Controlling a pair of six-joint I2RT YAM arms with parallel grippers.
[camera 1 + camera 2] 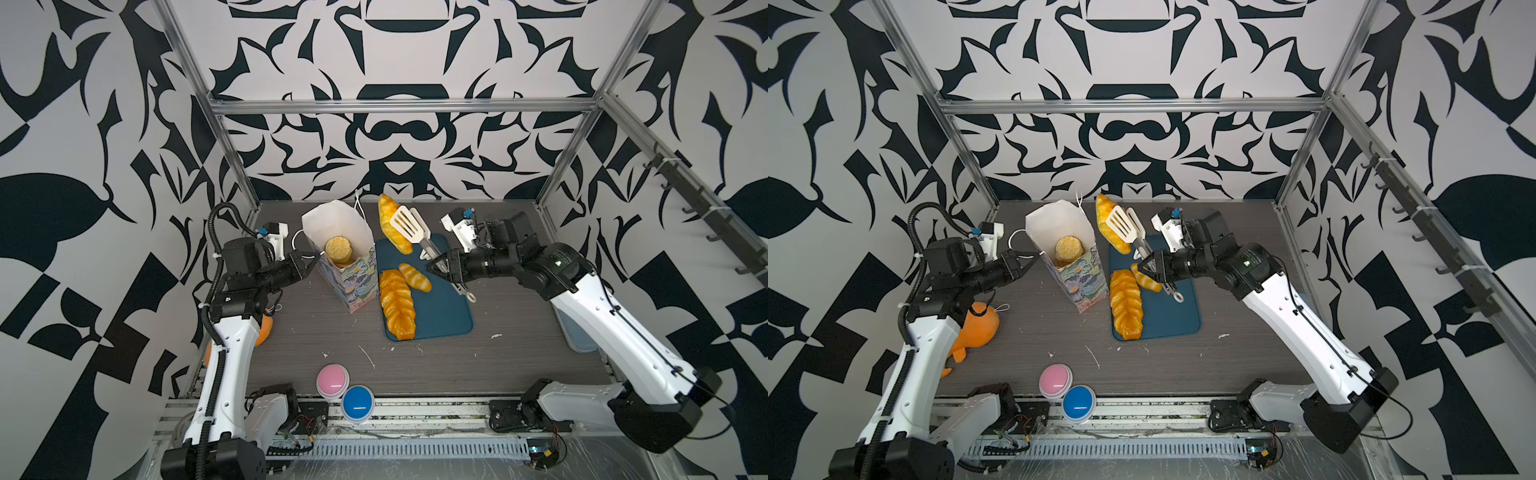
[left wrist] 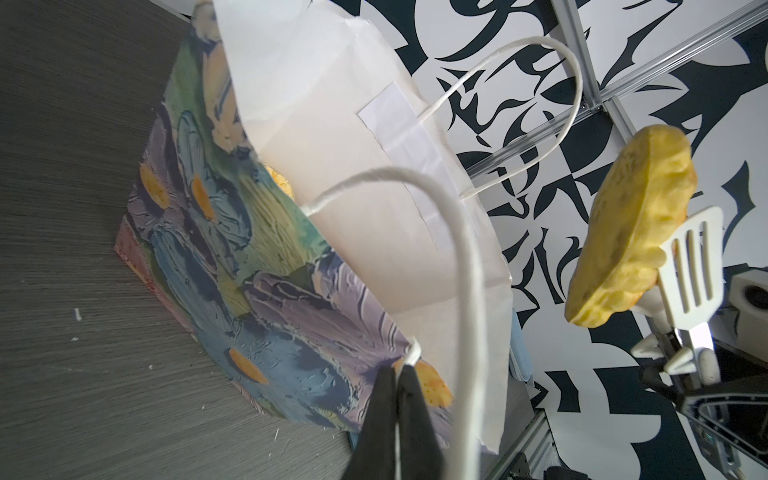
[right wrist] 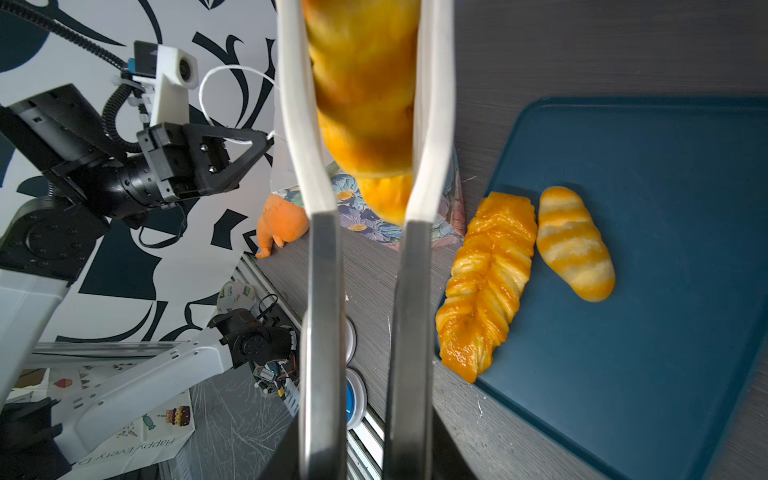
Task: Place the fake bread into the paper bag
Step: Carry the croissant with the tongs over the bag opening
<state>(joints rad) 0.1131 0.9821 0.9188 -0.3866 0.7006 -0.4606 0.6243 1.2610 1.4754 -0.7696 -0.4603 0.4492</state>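
paper bag: stands upright on the table, mouth open, white inside and a painterly print outside.
left gripper: closed tight on the paper bag's rim where a cord handle is knotted in, on the bag's side away from the tray.
round pastry: inside the paper bag, lying flat, below the rim.
right gripper: clamped on the steel handles of the tongs, on the tray side of the bag.
tongs: white slotted heads drawn nearly together, only as far apart as the pastry between them is thick. They pinch a striped croissant.
striped croissant: held off the table beside the bag's mouth, on the tray side, clear of the rim — not in the bag.
blue tray: flat on the table, just beside the bag's foot.
braided loaf: on the tray, along the edge nearest the bag.
striped roll: on the tray just beside the loaf, on its side farther from the bag.
pink button and blue button: side by side, well apart from the bag, toward the arm bases.
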